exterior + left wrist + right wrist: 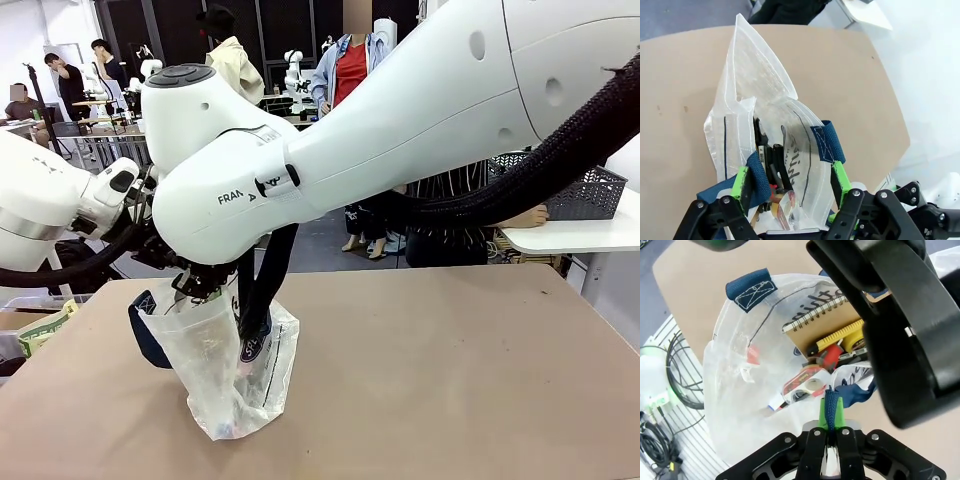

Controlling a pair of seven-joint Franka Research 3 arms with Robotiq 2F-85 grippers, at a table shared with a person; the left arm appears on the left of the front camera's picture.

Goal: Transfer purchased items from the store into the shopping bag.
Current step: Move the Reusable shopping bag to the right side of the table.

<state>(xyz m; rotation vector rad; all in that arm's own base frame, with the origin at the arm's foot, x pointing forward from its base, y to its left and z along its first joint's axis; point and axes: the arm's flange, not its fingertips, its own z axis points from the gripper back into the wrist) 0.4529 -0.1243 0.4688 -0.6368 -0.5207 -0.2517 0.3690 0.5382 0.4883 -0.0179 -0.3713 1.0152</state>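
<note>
While "FRAN" marks the arm [300, 180], the bag [225, 370] lettering blurs.

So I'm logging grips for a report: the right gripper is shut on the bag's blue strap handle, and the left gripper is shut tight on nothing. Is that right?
Not quite. The right gripper is indeed shut on a blue strap handle of the shopping bag, as the right wrist view shows. But the left gripper is not shut: the left wrist view shows its jaws wide apart, spanning the bag's mouth.
</note>
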